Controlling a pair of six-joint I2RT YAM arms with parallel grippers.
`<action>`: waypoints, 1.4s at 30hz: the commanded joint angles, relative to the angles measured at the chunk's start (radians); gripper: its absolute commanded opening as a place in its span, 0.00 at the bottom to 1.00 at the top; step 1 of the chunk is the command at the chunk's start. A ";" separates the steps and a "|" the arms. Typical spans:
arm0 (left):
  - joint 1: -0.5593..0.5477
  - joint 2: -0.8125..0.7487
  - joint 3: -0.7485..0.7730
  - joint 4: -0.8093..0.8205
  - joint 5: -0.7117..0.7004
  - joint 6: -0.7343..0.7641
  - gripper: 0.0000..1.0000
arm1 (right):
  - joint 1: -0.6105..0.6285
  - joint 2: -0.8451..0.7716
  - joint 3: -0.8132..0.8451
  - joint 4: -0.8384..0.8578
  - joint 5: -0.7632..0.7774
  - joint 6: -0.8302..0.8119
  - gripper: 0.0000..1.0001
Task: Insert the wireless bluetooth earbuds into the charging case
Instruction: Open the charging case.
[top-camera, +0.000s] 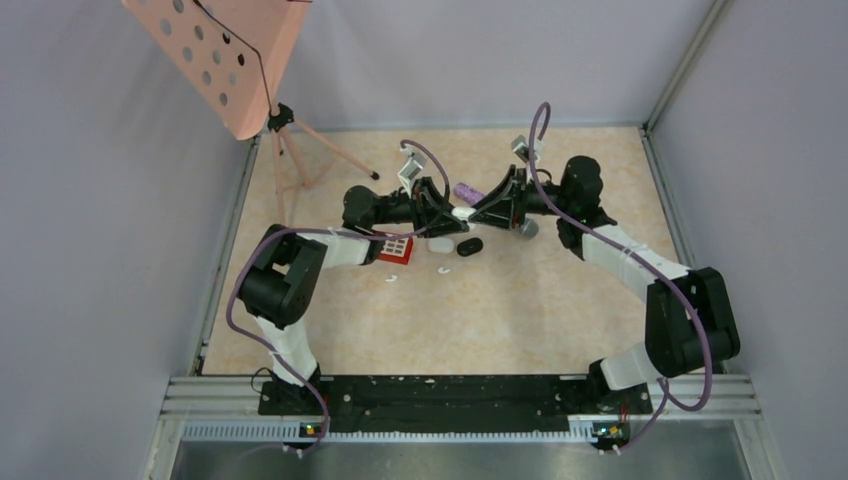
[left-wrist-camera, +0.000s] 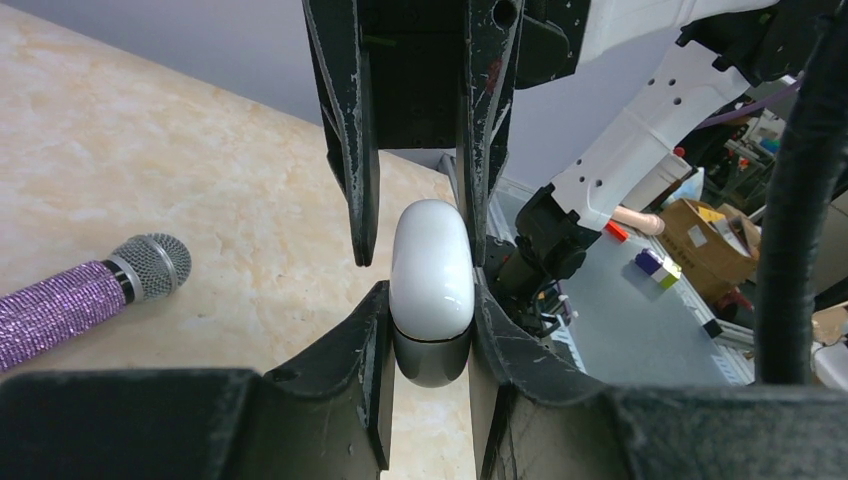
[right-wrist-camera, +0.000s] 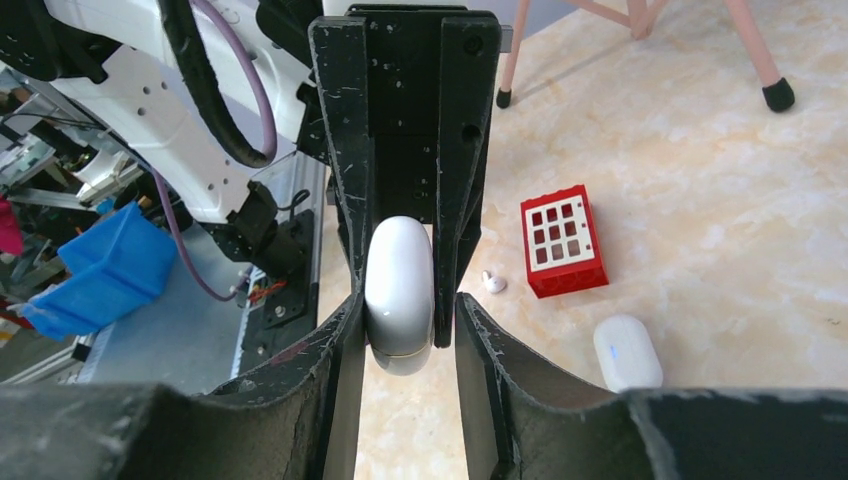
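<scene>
A glossy white charging case (top-camera: 462, 213) (left-wrist-camera: 432, 270) (right-wrist-camera: 400, 280) hangs above the table, lid closed, where the two arms meet. My left gripper (top-camera: 455, 215) (left-wrist-camera: 430, 300) is shut on it, both fingers pressed against its sides. From the opposite side my right gripper (top-camera: 471, 211) (right-wrist-camera: 408, 305) straddles the same case with its jaws open. One finger lies along the case and the other stands off it. A tiny white earbud (right-wrist-camera: 493, 283) (top-camera: 392, 277) lies on the table by the red block. No earbud shows between any fingers.
A red gridded block (top-camera: 397, 248) (right-wrist-camera: 563, 240), a second white case (top-camera: 441, 245) (right-wrist-camera: 627, 352) and a black case (top-camera: 470, 246) lie below the grippers. A purple microphone (top-camera: 468, 190) (left-wrist-camera: 90, 295) lies behind. A pink music stand (top-camera: 225, 60) stands at the back left.
</scene>
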 joint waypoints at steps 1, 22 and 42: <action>-0.040 -0.028 0.002 0.100 0.053 0.081 0.00 | -0.008 0.024 0.065 -0.057 0.053 -0.018 0.36; -0.046 -0.068 -0.051 0.042 0.043 0.205 0.00 | -0.034 0.054 0.111 -0.074 0.070 0.049 0.43; 0.026 -0.043 -0.065 0.059 -0.047 0.152 0.00 | -0.103 -0.058 0.169 -0.150 -0.033 0.016 0.53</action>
